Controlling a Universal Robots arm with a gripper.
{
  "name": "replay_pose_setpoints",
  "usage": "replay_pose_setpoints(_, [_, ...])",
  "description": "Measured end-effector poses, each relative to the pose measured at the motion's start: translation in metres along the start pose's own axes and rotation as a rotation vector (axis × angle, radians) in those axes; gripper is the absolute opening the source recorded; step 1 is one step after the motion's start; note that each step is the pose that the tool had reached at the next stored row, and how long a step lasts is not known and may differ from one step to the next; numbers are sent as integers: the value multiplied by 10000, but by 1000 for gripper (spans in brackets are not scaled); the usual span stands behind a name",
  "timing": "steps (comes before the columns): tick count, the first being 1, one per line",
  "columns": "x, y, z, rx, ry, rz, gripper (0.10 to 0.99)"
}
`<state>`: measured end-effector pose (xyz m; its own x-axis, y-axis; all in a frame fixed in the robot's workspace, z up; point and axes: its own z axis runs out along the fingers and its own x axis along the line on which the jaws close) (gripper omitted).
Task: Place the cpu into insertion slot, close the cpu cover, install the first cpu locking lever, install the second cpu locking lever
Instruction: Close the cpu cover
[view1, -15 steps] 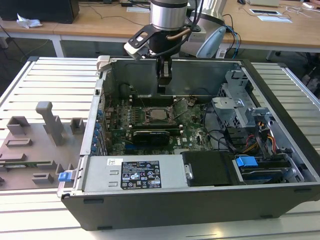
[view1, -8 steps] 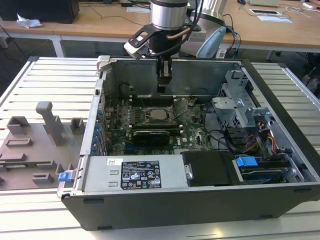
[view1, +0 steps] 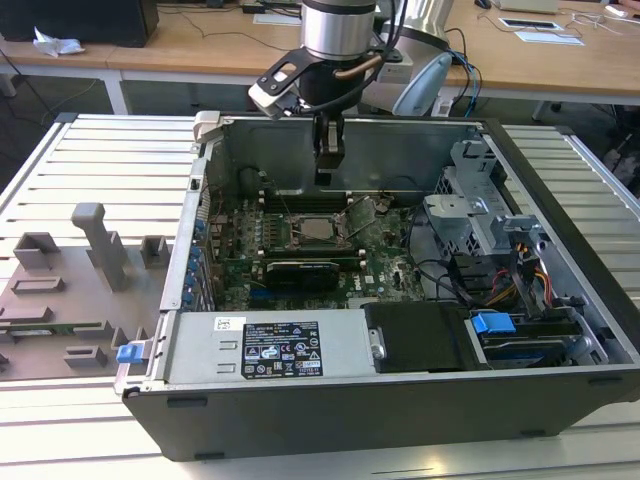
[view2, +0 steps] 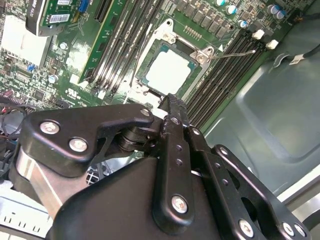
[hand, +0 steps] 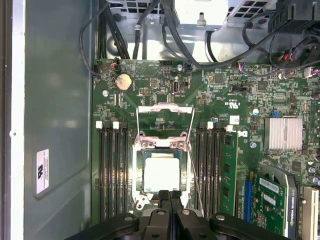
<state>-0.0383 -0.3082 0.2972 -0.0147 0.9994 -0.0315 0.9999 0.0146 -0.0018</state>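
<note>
Inside the open computer case (view1: 400, 150), just below the claw, the insertion slot (view1: 292, 232) holds the cpu (view1: 318, 228). The cpu cover (hand: 161, 146) appears to stand open above the chip. The claw (view1: 325, 178) hangs directly above the socket, apparently clear of the board, fingers pressed together on nothing. Off the claw toward the exterior view's left, a thin wire locking lever (view1: 365, 210) stands raised and unlatched, its length running along the socket's side.
</note>
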Motion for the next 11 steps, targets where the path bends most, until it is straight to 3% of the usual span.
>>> replay_pose_setpoints(3, [0,47,1,-1,1,0,106])
replay_pose_setpoints(6, [-2,162,1,-1,2,-1,106])
replay_pose_setpoints(11, [-4,273,1,0,2,-1,106])
